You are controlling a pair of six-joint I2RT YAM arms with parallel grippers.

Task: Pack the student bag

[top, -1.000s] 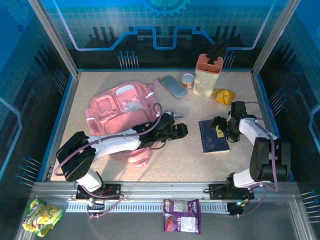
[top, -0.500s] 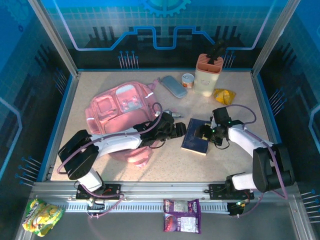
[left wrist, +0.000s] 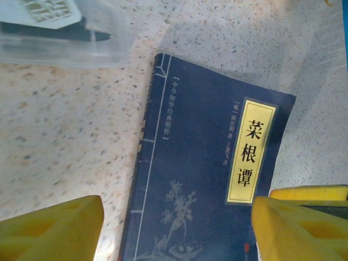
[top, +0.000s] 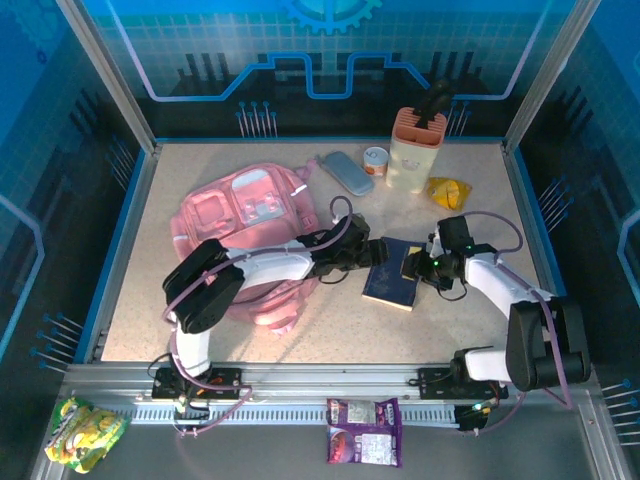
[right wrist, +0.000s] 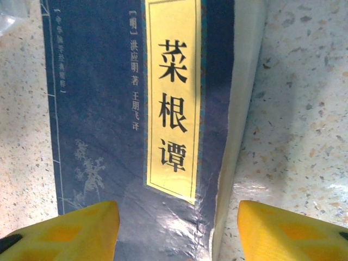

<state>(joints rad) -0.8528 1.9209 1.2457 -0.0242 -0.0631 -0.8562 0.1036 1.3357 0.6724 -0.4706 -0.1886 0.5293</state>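
Note:
The pink student bag (top: 240, 225) lies at the left middle of the table, with my left arm stretched across its lower right. A dark blue book (top: 392, 278) with a yellow title label (right wrist: 174, 92) lies slanted to its right. My left gripper (top: 372, 252) hovers at the book's upper left, open, its yellow fingers (left wrist: 51, 228) standing astride the book (left wrist: 190, 179). My right gripper (top: 415, 262) is at the middle of the book's right edge, open. One finger (right wrist: 65, 231) is over the cover, the other over the table, and the page edge (right wrist: 236, 141) lies between them.
A clear plastic case (left wrist: 54, 32) holding a pen lies just beyond the book. At the back stand a grey case (top: 346, 172), a small can (top: 376, 160), a cream holder (top: 415, 152) and a yellow packet (top: 447, 190). Snack packs (top: 365, 430) lie off the table's front.
The book has slid left and turned with my right gripper, whose jaws have narrowed. My left gripper has reached right from the bag to the book's edge.

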